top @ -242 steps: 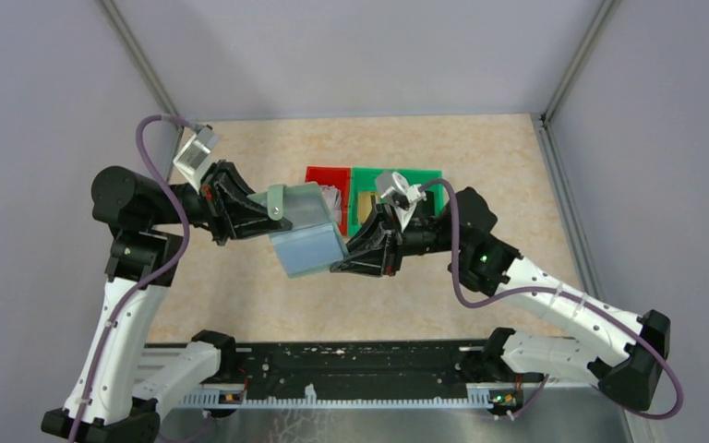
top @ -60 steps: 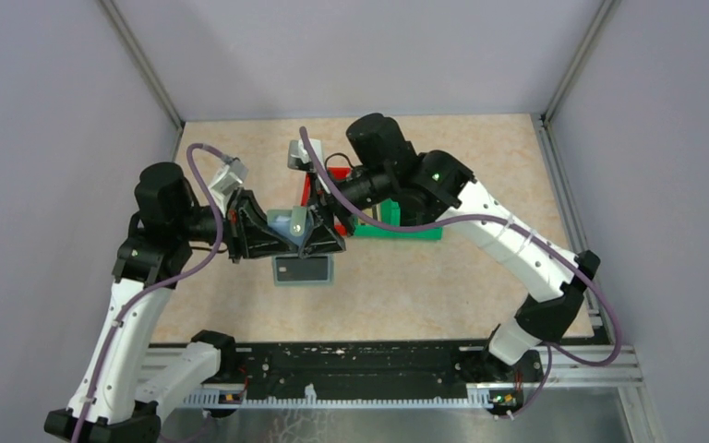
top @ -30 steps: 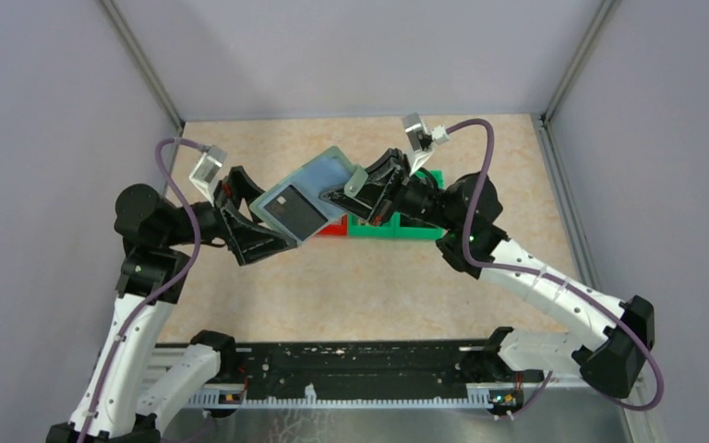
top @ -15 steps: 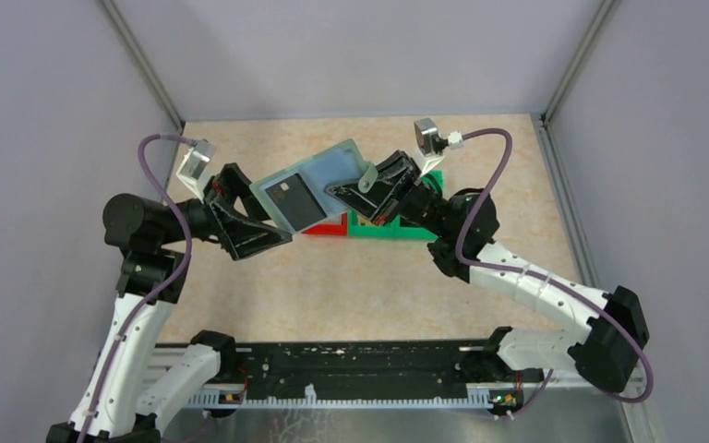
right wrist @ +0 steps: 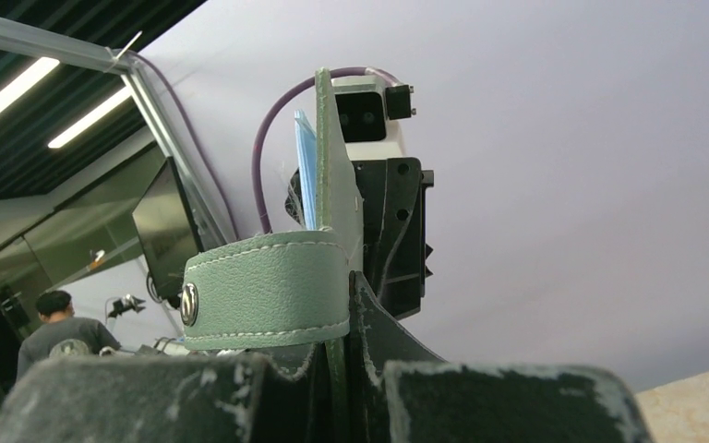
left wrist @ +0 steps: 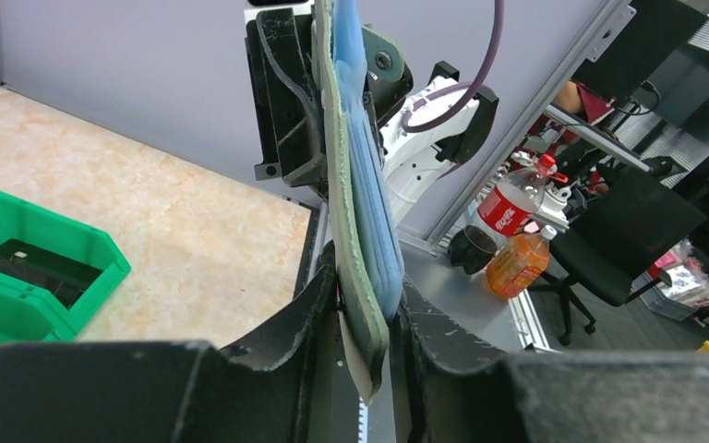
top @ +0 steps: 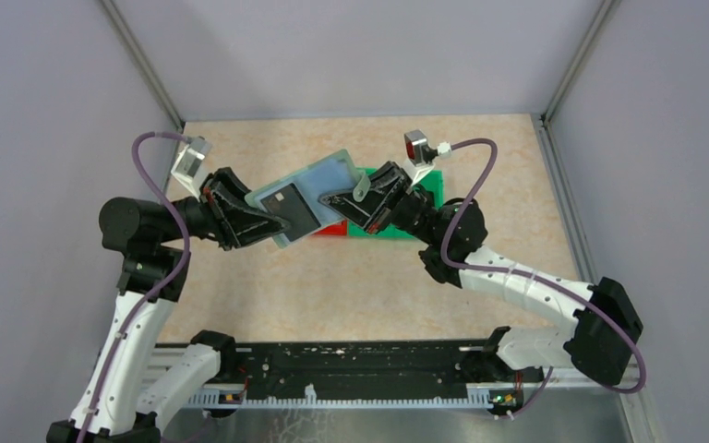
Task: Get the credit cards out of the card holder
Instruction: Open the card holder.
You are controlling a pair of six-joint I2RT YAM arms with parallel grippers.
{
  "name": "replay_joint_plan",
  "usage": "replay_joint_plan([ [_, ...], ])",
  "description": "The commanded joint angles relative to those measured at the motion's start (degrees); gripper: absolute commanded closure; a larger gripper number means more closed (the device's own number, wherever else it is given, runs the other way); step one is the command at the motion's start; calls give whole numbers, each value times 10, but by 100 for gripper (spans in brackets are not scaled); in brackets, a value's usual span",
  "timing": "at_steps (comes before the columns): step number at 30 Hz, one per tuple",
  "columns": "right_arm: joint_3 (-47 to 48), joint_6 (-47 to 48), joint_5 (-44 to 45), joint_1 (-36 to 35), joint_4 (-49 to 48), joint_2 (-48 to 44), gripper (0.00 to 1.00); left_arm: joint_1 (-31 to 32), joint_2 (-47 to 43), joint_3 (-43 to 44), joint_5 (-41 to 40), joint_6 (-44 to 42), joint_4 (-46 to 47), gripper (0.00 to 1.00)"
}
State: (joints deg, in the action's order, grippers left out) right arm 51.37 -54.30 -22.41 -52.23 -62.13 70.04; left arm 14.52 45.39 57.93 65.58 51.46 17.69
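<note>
Above the desk (top: 240, 305), in front of one red bin (top: 332, 228) and one green bin (top: 425, 180), the card holder (top: 328, 175) hangs open in the air, tilted, between my two tools.

- My left tool (top: 277, 224) is clenched on its lower left edge; the wrist view shows the holder (left wrist: 355, 185) edge-on with a finger (left wrist: 314, 305) pressed to each face.
- My right tool (top: 330, 201) is clenched on the opposite edge, beside the closing tab (right wrist: 268, 291).
- Cards counted: one dark grey card (top: 288, 208), sitting in an inner pocket just beside the left tool. Blue pocket layers are seen edge-on; I cannot tell their contents.
- Writing: a small pale mark on the card and a stamp on the tab's snap (right wrist: 189, 303), both too small to read.
</note>
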Motion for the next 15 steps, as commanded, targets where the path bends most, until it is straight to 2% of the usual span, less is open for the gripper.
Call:
replay_joint_plan([
  [1, -16, -15, 35, -8, -90, -4, 100, 2, 0, 14, 9, 7, 23, 71],
  [5, -33, -24, 43, -13, -112, 4, 100, 2, -3, 14, 10, 1, 18, 83],
  [8, -44, -27, 45, -15, -116, 2, 75, 2, 0, 16, 9, -10, 4, 90],
  [10, -51, -15, 50, -15, -108, -8, 58, 1, 3, 20, 11, -21, -9, 92],
  [13, -48, 18, 55, -16, -72, -25, 43, 2, 7, 25, 11, -37, -31, 93],
  [15, -35, 40, 51, -21, -47, -26, 39, 1, 8, 26, 10, -51, -50, 95],
])
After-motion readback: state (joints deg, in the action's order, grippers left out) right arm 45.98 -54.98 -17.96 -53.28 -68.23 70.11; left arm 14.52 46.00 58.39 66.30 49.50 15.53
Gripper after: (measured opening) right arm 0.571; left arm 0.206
